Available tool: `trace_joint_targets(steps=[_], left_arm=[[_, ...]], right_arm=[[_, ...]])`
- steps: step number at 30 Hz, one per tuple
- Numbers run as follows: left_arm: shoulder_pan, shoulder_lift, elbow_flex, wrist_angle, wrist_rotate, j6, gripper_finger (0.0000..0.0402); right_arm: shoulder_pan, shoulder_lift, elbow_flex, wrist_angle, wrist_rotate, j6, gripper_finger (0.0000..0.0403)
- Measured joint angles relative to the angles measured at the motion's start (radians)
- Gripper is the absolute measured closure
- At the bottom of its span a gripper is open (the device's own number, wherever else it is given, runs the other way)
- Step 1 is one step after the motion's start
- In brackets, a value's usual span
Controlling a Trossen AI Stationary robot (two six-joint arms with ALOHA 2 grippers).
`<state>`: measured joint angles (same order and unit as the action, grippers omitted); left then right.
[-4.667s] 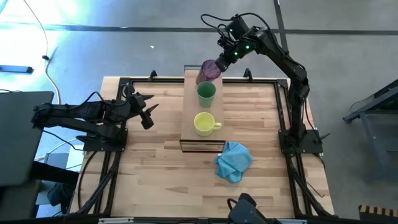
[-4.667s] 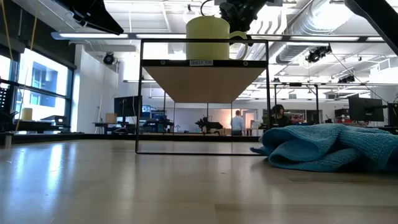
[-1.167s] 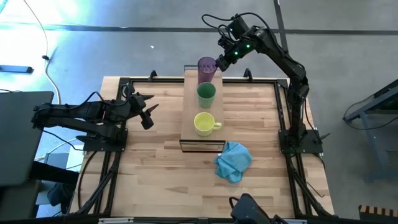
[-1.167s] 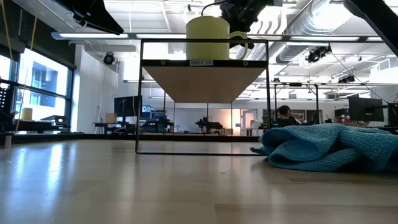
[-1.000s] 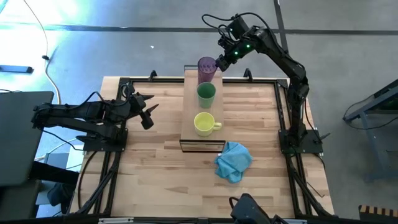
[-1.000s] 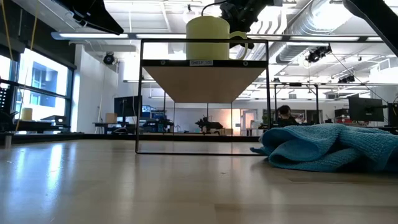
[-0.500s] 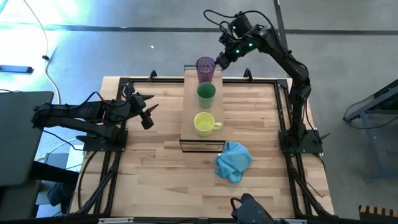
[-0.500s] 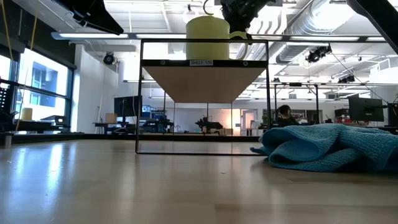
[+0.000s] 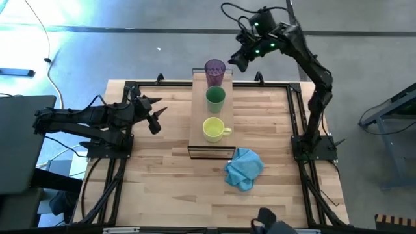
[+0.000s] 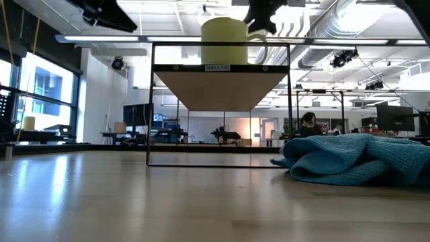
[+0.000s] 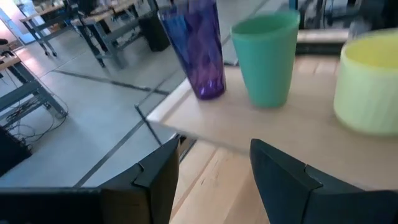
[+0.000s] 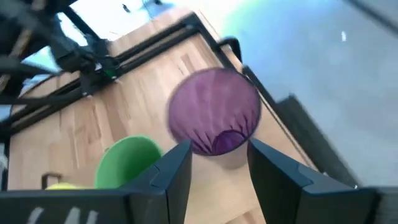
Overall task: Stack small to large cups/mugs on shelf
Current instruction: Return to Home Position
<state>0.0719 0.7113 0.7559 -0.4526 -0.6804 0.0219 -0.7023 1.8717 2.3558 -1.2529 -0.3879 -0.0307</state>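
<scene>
all 3 vessels stand upright in 1 row on the shelf [image 9: 197, 123], so the placing looks finished and the step in hand reads as the retreat to rest. the right gripper [image 9: 238, 61] hangs above the shelf's far end, jaws spread with nothing between them. the purple tumbler [image 9: 215, 71] stands just below and just ahead of those jaws. in the right wrist view its open mouth shows in the gap between the 2 dark fingers [image 12: 176, 171] and touches neither. past the tumbler from these jaws is the green cup [image 9: 216, 98], near it but not touching. farthest from them is the yellow mug [image 9: 212, 129], its handle turned toward the right arm's side. the left gripper [image 9: 155, 117] waits off the shelf's long side, jaws spread and empty, with the 3 vessels lined up across in front of them. a blue cloth [image 9: 244, 168] lies on the table [image 9: 156, 175], well away from both pairs of jaws. the next move, as i judge it, calls for the right jaws to go up and back from the tumbler's rim before the arm folds. a sideways sweep at this height could clip the tall tumbler and tip it into the green cup.
</scene>
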Motion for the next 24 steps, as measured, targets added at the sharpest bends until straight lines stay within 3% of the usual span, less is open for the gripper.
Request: trace_joint_targets(steps=[13,19,24], left_arm=[[0.000,-0.002,0.000,0.485,0.009,0.060,0.0218],[0.000,-0.003,0.000,0.583,0.009,0.045,0.0218],[0.000,-0.002,0.000,0.726,0.110,-0.029,0.0218]], right_arm=[[0.013,-0.192,0.000,0.024,-0.006,-0.234,0.0256],[0.013,-0.276,0.000,-0.012,-0.018,-0.307,0.0256],[0.015,-0.334,0.000,-0.026,-0.061,-0.346,0.0256]])
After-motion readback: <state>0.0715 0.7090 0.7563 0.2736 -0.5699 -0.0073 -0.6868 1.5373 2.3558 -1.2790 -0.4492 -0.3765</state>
